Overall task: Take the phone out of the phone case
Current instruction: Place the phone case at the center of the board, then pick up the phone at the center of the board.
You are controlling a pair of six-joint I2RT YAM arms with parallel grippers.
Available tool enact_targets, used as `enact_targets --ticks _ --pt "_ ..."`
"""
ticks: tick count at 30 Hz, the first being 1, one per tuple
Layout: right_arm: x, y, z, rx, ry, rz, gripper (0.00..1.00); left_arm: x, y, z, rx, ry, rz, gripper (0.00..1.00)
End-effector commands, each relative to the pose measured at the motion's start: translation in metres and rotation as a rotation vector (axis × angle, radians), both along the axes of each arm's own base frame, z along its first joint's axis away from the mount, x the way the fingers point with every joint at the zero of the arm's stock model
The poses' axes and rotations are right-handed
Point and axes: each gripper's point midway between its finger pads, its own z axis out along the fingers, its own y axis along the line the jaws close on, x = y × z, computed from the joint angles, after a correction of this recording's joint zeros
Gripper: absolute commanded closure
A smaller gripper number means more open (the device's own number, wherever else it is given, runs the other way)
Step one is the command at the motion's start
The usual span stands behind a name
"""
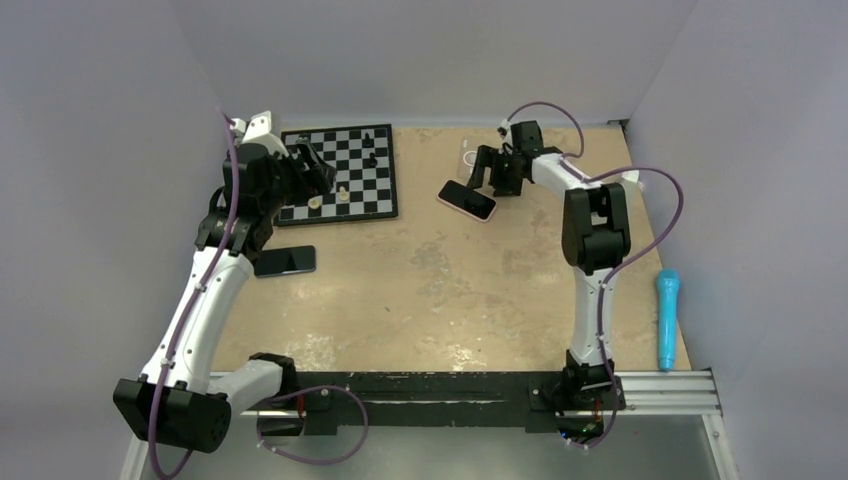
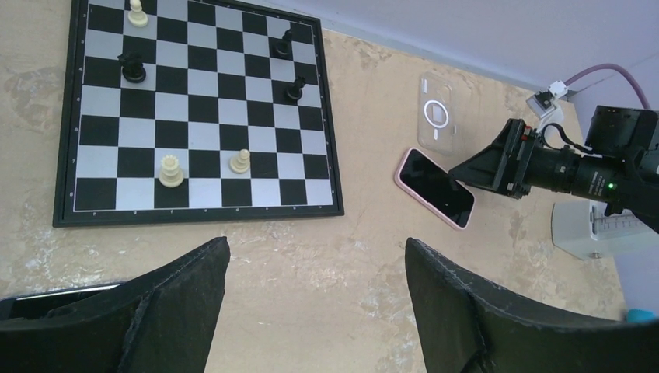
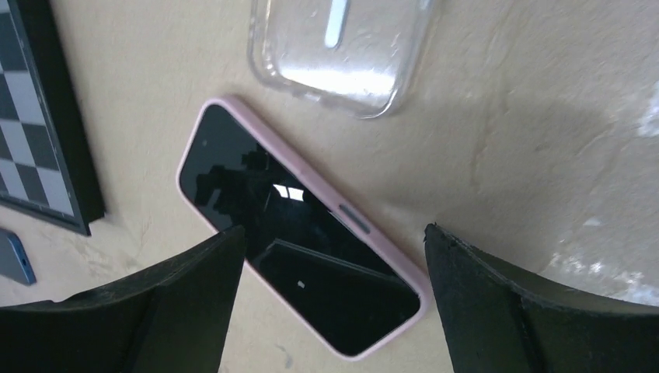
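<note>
The phone [image 1: 467, 200], black screen up with a pink rim, lies flat on the table; it also shows in the left wrist view [image 2: 435, 187] and the right wrist view [image 3: 299, 225]. The phone case [image 1: 472, 155], a clear empty shell with a white ring, lies apart just behind the phone; it also shows in the left wrist view [image 2: 436, 120] and the right wrist view [image 3: 342, 50]. My right gripper [image 3: 334, 256] [image 1: 485, 170] is open and empty, hovering over the phone's near end. My left gripper [image 2: 317, 249] [image 1: 318, 170] is open and empty over the chessboard's near edge.
A chessboard [image 1: 340, 175] with several pieces lies at the back left. An all-black smartphone [image 1: 285, 261] lies by the left arm. A blue microphone-shaped object [image 1: 667, 318] lies at the right edge. A white box [image 2: 594, 229] sits beyond the right arm.
</note>
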Motion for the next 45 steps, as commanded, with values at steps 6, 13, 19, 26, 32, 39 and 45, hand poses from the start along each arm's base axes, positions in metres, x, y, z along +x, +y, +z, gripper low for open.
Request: enact_targets --ticks 6,13,19,26,32,39,45 --pt "-0.048 0.036 -0.003 -0.180 -0.041 0.163 0.10 0.007 -0.011 0.012 -0.050 -0.038 -0.046 0.14" --pt "-0.051 0.045 -0.021 -0.436 -0.038 0.191 0.08 0.010 -0.013 0.007 -0.053 -0.025 -0.057 0.14" --pt "-0.045 0.058 -0.016 -0.461 -0.064 0.208 0.06 0.010 -0.017 0.006 -0.062 -0.022 -0.073 0.14" --pt "-0.042 0.068 -0.033 -0.573 -0.030 0.240 0.05 0.013 -0.016 0.002 -0.061 -0.009 -0.066 0.14" --pt "-0.048 0.071 -0.047 -0.568 -0.012 0.262 0.12 0.014 -0.022 -0.001 -0.104 0.018 -0.088 0.21" --pt "-0.067 0.079 -0.048 -0.488 -0.016 0.301 0.55 0.018 -0.027 -0.009 -0.161 0.052 -0.095 0.00" --pt "-0.066 0.090 -0.013 -0.375 -0.157 0.278 0.95 0.023 -0.037 -0.016 -0.220 0.075 -0.137 0.00"
